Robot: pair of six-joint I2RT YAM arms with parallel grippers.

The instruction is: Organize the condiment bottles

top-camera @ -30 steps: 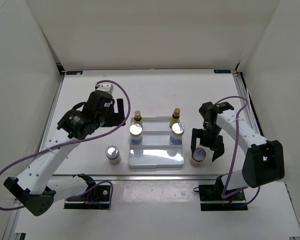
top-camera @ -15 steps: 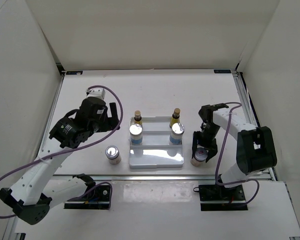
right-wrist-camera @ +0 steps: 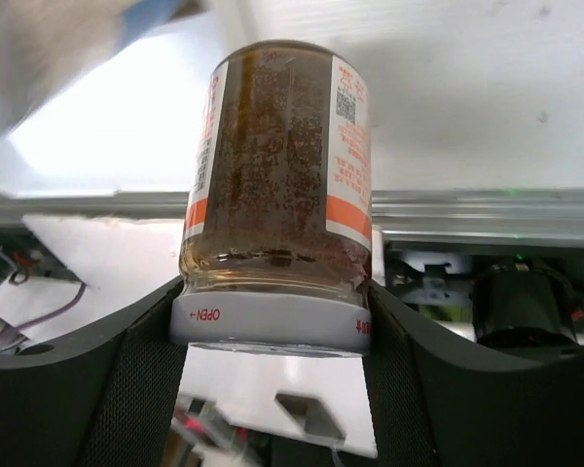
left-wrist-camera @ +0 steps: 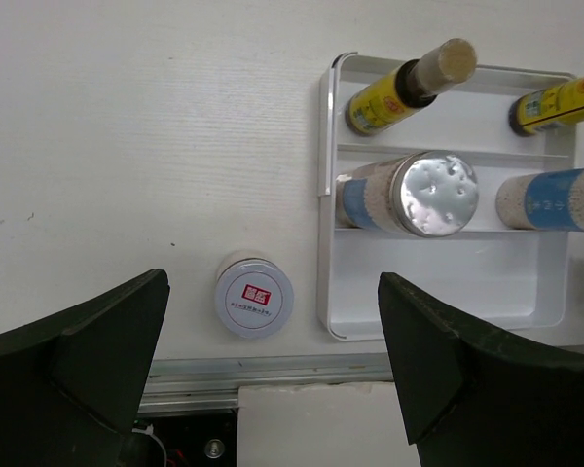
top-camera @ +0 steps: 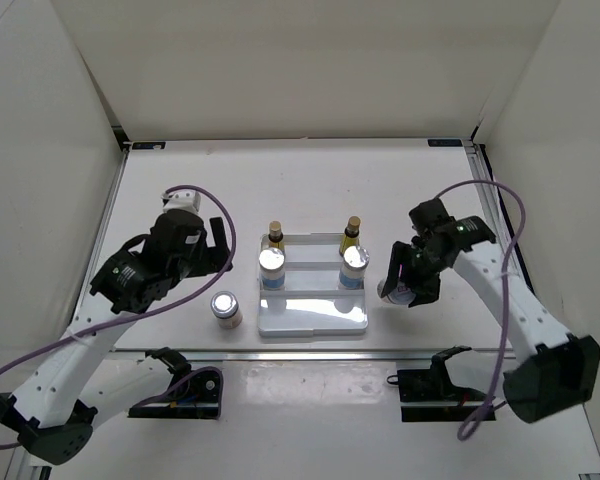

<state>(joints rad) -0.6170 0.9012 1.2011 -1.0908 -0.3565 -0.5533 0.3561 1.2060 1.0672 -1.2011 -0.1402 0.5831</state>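
Snugly within right pincer (right-wrist-camera: pixel 273 326): jar (right-wrist-camera: pixel 277 165)

The white stepped tray (top-camera: pixel 310 318) has a free front step; blue-labelled silver-capped bottles (top-camera: pixel 272 264) and slim amber bottles (top-camera: pixel 275 236) fill the steps behind. A short silver-lidded jar (top-camera: pixel 225 308) stands just left of it; the right gripper (top-camera: pixel 408 282), gripping a brown-filled jar (right-wrist-camera: pixel 277 175), hangs just right.

White table (top-camera: pixel 310 190), matte, faint grain visible in the left wrist view. Plain white panels enclose it on three sides: back wall (top-camera: pixel 300 70), left wall (top-camera: pixel 40 150), right wall (top-camera: pixel 565 120). Aluminium rail (top-camera: pixel 488 200) along the table's right edge; second rail (top-camera: pixel 310 352) along the near edge. White board (top-camera: pixel 310 420) just in front of it. Light even and diffuse, shadows soft.
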